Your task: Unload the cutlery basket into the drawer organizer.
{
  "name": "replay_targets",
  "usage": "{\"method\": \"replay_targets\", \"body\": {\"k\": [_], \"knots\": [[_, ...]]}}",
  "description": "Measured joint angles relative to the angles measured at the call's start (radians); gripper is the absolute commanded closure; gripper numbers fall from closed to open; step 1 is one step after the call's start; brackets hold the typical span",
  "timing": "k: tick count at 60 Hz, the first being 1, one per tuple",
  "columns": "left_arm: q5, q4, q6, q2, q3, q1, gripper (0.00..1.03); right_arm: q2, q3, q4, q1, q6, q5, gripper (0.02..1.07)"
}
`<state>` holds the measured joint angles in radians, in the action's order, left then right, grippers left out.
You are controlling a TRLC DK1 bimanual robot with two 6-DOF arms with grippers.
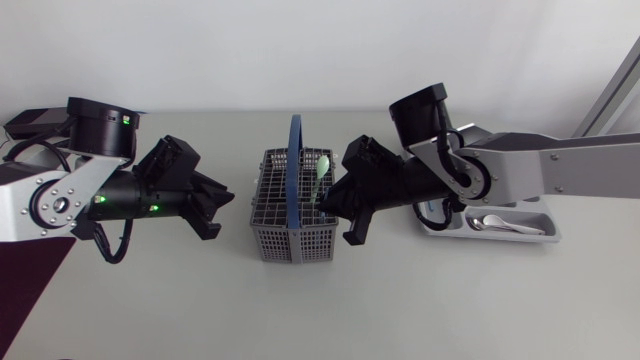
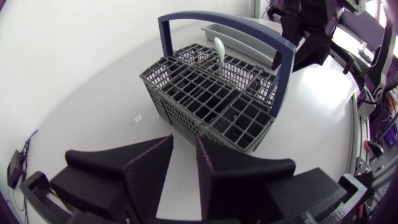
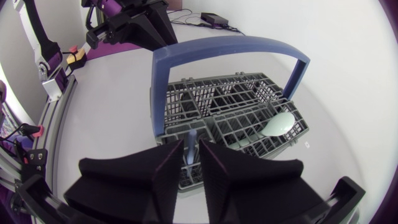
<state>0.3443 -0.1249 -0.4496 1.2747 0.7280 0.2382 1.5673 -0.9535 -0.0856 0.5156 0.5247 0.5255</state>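
The grey cutlery basket (image 1: 275, 235) with a blue arched handle (image 1: 294, 165) stands at mid-table. A pale green spoon (image 1: 321, 172) sticks up from its far right compartment. My right gripper (image 1: 335, 205) is over the basket's right edge. In the right wrist view it (image 3: 191, 149) is shut on a thin blue utensil handle (image 3: 190, 135) rising from a near compartment, with the green spoon (image 3: 278, 124) off to one side. My left gripper (image 1: 222, 205) hangs left of the basket; its fingers (image 2: 185, 140) are open on nothing, the basket (image 2: 186, 106) just ahead.
The grey drawer organizer (image 1: 545, 232) lies at the right under my right arm, with white spoons (image 1: 505, 224) in one compartment. It also shows beyond the basket in the left wrist view (image 2: 230, 31). Bare tabletop lies in front of the basket.
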Motion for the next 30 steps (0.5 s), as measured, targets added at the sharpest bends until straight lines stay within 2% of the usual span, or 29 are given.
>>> {"method": "replay_targets", "body": {"k": [30], "knots": [[0.000,-0.006,0.000,-0.026,-0.011,0.008,0.57,-0.044,-0.024,-0.073,0.001,0.000,-0.007,1.01]]}}
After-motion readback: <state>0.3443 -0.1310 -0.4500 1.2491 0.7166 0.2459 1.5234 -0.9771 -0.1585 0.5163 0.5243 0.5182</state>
